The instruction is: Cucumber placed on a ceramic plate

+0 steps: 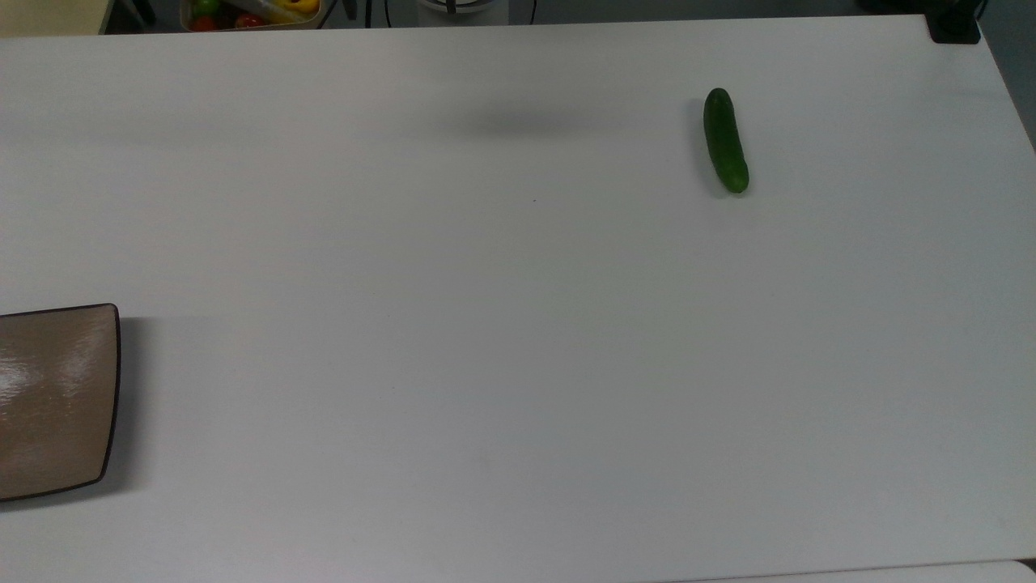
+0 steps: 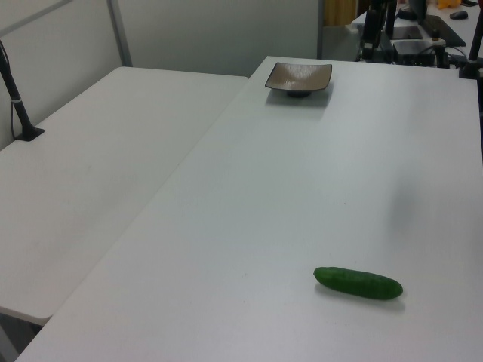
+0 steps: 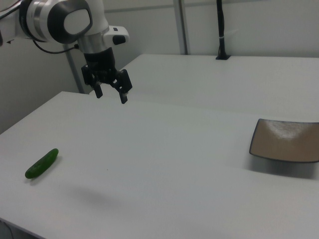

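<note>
Small dark-green cucumber (image 2: 358, 283) lies flat near the white table's (image 2: 287, 196) front; glossy tan-brown squarish ceramic plate (image 2: 299, 77) well apart at the far end

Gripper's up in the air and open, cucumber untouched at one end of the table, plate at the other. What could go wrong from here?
The cucumber is round and smooth on the bare table; a pinch off its middle may roll it or let it slip from the open gripper. The ceramic plate sits far across the table, so a loose hold has a long carry to fail in. The plate also lies close to a table edge in the left view, and a low approach might nudge it.
</note>
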